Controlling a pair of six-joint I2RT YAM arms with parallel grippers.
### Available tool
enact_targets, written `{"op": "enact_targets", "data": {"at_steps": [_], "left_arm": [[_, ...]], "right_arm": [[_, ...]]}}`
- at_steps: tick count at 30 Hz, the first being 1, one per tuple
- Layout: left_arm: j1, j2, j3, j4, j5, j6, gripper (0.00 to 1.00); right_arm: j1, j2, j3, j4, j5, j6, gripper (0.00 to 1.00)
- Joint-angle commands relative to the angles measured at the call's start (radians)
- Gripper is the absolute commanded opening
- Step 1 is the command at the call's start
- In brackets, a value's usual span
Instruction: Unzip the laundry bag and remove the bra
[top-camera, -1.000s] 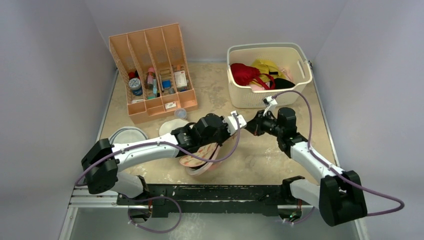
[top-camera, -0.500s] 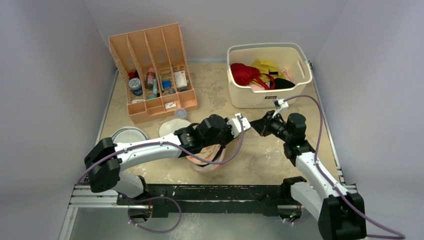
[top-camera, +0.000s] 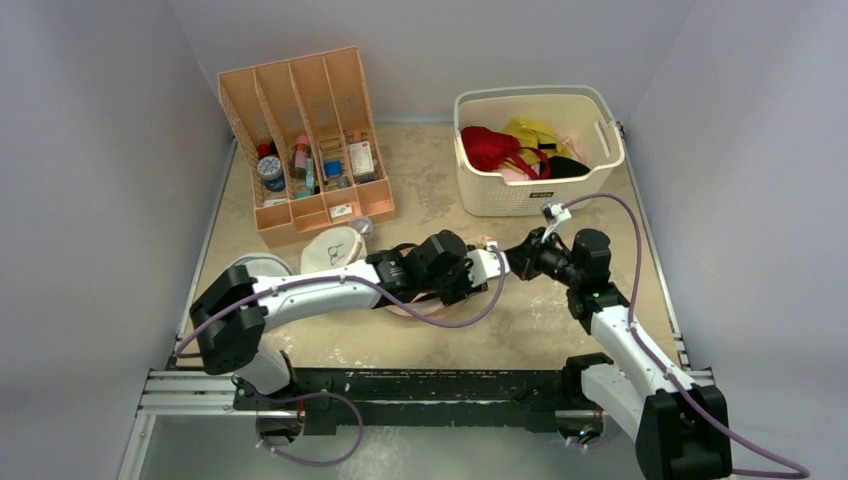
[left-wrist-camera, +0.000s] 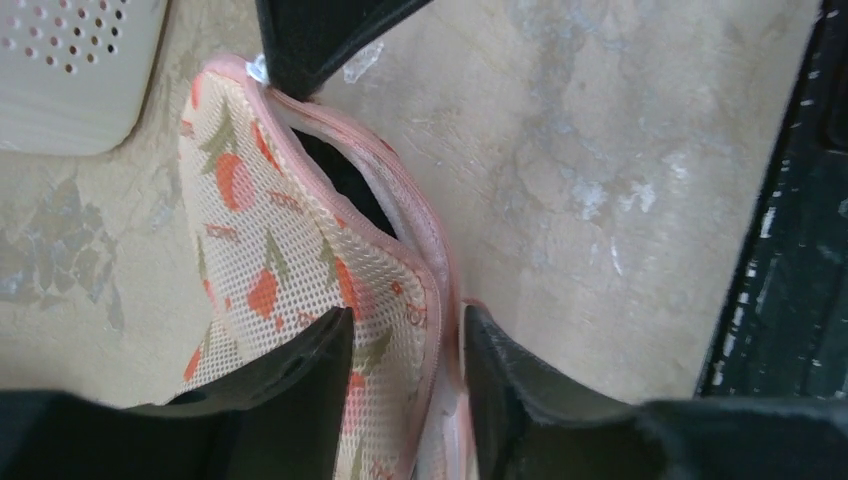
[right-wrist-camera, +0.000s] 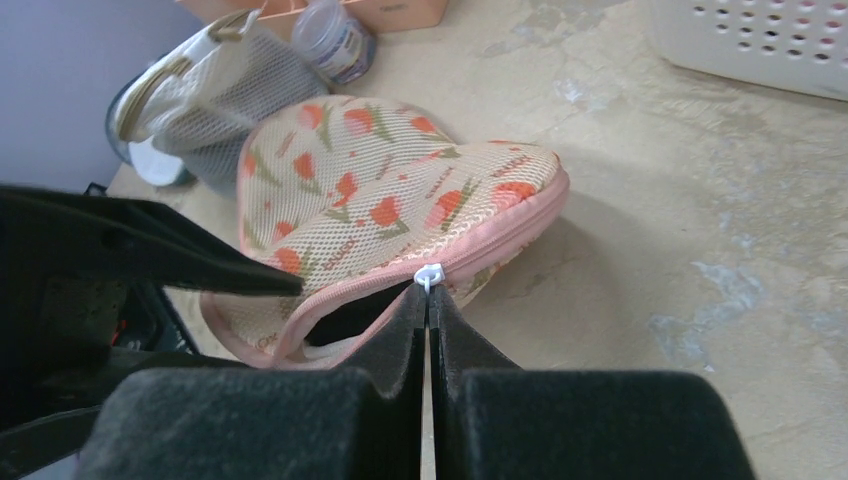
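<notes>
step in hand: unzipping; the zip is part open, the bra is not yet out.
laundry bag (right-wrist-camera: 380, 215): lies on the table (top-camera: 520, 320) between the two arms, flower-printed side up, pink rim parted along one lobe.
right gripper (right-wrist-camera: 428, 300): jaws closed tight on the white zip pull (right-wrist-camera: 429, 275) at the bag's rim.
left gripper (left-wrist-camera: 400, 350): jaws open around the bag's edge, one finger on the printed face, the other outside the pink rim; it does not yet anchor the bag against the pull.
bra (left-wrist-camera: 342, 185): judged to be the dark fabric showing through the gap in the left wrist view; inside the bag, mostly hidden.
progress: roughly the early half; the opening looks too narrow to draw the garment through.
next move calls for: running the pull further round the rim while the left grip resists, keeping the pull line along the zip.
risk: the light bag may lift or fold.
</notes>
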Motion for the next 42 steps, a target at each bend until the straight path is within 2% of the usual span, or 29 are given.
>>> {"op": "enact_targets", "data": {"at_steps": [1,4,10,19,25,30,37,39,42], "left_arm": [[0.012,-0.163,-0.055,0.075,0.084,0.034,0.5],[0.019,-0.23,-0.112,0.182,0.078,-0.006,0.58],[0.024,-0.222,-0.159,0.36,-0.002,-0.155,0.61],[0.023,-0.1,-0.119,0.342,0.008,-0.219,0.6],[0.023,-0.039,-0.063,0.249,-0.044,-0.185,0.49],[0.022,-0.025,-0.043,0.215,-0.047,-0.162,0.32],[0.022,-0.082,-0.048,0.175,-0.105,-0.085,0.05],[0.022,-0.109,-0.054,0.164,-0.107,-0.053,0.01],[0.023,-0.152,-0.07,0.158,-0.112,-0.015,0.0]], "right_arm": [[0.001,-0.006,-0.005,0.036,-0.125,0.015,0.0],[0.007,-0.01,-0.013,0.044,-0.167,0.023,0.0],[0.053,-0.015,-0.02,0.071,-0.187,0.057,0.0],[0.149,-0.021,0.011,0.065,-0.129,0.081,0.0],[0.151,-0.042,0.02,0.045,-0.118,0.08,0.0],[0.151,-0.052,0.027,0.022,-0.104,0.07,0.0],[0.151,-0.052,0.028,-0.017,-0.05,0.054,0.0],[0.151,-0.048,0.036,-0.038,-0.038,0.062,0.0],[0.15,-0.028,0.059,-0.049,0.016,0.053,0.0]]}}
